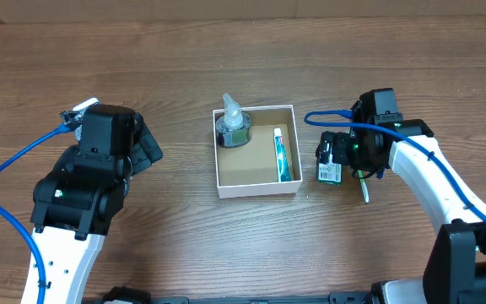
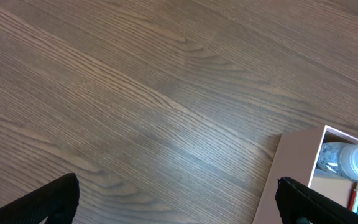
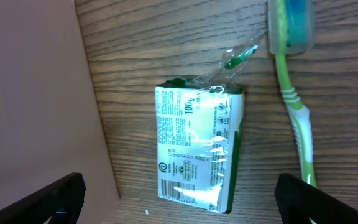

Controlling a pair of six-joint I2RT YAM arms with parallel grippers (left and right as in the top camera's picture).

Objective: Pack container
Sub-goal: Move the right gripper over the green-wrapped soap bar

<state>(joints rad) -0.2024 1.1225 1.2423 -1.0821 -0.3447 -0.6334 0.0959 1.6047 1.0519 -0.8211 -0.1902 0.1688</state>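
Seen from overhead, the container (image 1: 257, 189) sits at the middle of the table (image 1: 184, 245). It holds a capped bottle (image 1: 233, 127) in its far left corner and a toothpaste tube (image 1: 282, 155) along its right wall. The left gripper (image 1: 148, 147) hangs well to the box's left. The right gripper (image 1: 327, 157) hovers just beside its right wall, over a green-and-white packet (image 1: 329, 174). A green toothbrush (image 1: 364, 187) lies near the packet.

From the left wrist, the jaws stand spread wide and released, with only bare wood between them. A corner of the container shows beside the right jaw.

From the right wrist, the jaws are equally wide and hold nothing. The wrapped packet lies flat between them, the container's outer wall is on one side and the toothbrush on the other.
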